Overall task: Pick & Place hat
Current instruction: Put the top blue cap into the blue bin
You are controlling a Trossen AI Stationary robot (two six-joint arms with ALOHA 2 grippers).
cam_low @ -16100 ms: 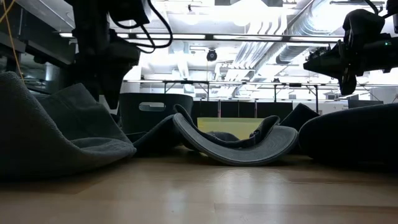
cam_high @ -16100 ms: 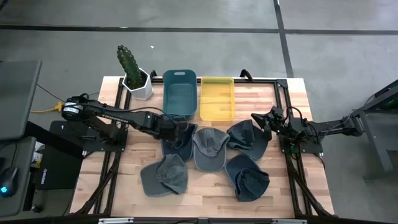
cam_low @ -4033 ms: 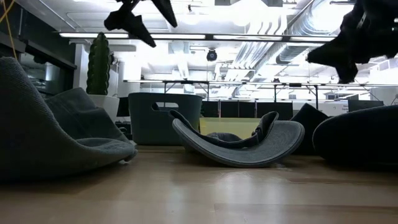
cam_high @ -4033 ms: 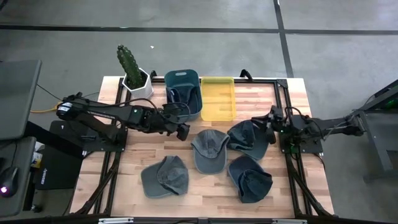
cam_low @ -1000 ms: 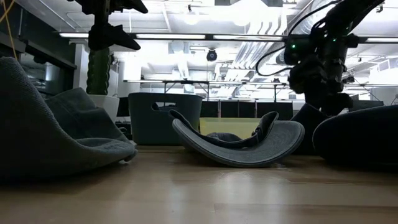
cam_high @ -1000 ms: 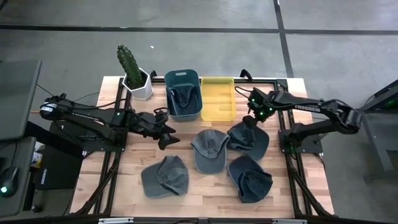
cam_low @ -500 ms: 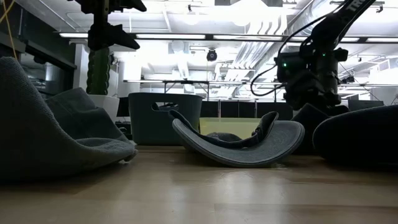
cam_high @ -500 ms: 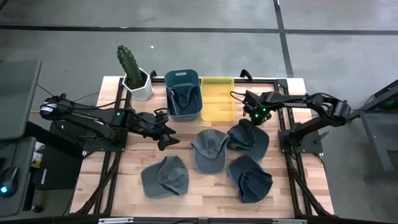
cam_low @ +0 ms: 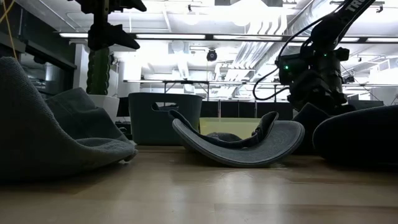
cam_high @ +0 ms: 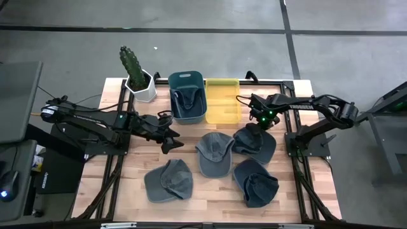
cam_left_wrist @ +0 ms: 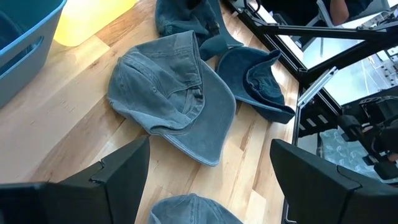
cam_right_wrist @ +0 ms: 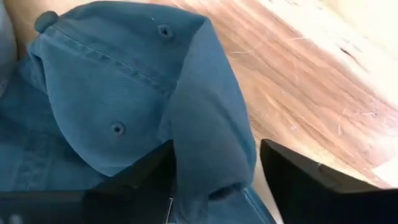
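Observation:
Several blue-grey denim hats lie on the wooden table (cam_high: 286, 95): one in the middle (cam_high: 214, 152), one at the near left (cam_high: 168, 180), one at the near right (cam_high: 255, 181) and one at the right (cam_high: 259, 145). A further hat (cam_high: 184, 100) lies inside the teal bin (cam_high: 186, 78). My right gripper (cam_high: 256, 125) is down on the right hat's crown (cam_right_wrist: 112, 87), open, with a raised fold between its fingers. My left gripper (cam_high: 172, 138) hovers open left of the middle hat (cam_left_wrist: 168, 93), holding nothing. My right gripper comes from above, pointing down, and its fingers (cam_right_wrist: 143, 177) stand on either side of a raised fold (cam_right_wrist: 211, 143) of the hat's crown. One finger lies against the fold; whether the other touches it, I cannot tell. The hat rests on the table.
A yellow bin (cam_high: 222, 100) stands next to the teal bin at the far edge. A potted cactus (cam_high: 133, 70) sits at the far left corner. Bare wood shows along the near edge and at the left.
My right gripper has come down onto the right hat's crown. One hat has moved from the table into the teal bin; the other hats lie where they were.

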